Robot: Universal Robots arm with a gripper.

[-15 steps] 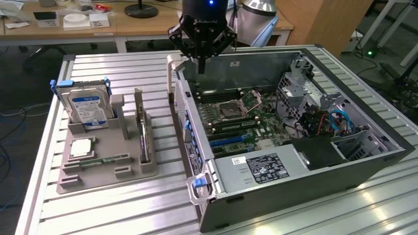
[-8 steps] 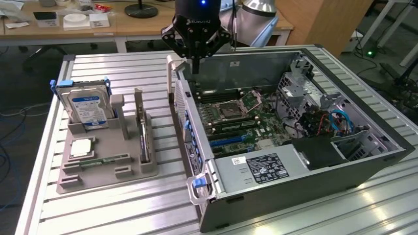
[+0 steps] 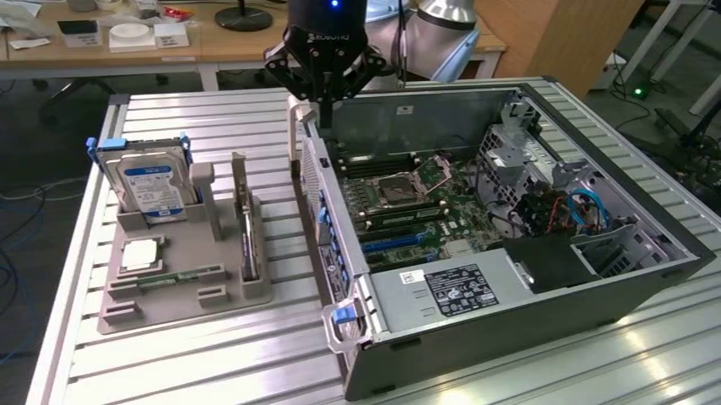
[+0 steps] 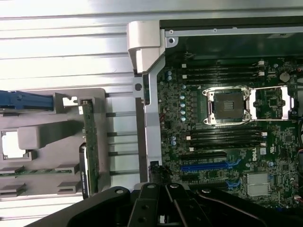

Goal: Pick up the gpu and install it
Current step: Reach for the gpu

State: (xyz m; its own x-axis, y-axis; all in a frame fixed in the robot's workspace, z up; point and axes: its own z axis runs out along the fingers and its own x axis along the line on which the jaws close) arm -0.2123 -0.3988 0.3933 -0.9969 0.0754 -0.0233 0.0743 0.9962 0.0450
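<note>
Standing on its long edge in the grey fixture tray point(image 3: 169, 299): the gpu point(image 3: 243, 228), green board face visible from the wrist view point(image 4: 89, 146), untouched.
Neighbours in tray: hard drive point(image 3: 152, 187) with blue label, upright, towards the exterior view's left.
Beside the tray, on the slatted desk point(image 3: 203, 363): open computer case point(image 3: 631, 278), motherboard point(image 3: 417, 202) exposed, blue expansion slot point(image 4: 213, 166) vacant.
Gripper point(image 3: 324, 114): raised over the case's far wall, well apart from the card; jaws closed, gripping nothing.
Step in hand, by judgement: approach for pickup; nothing installed.
Requirement, by judgement: jaws parted, squared across the card's thin upper edge, clear of the tray's posts.
</note>
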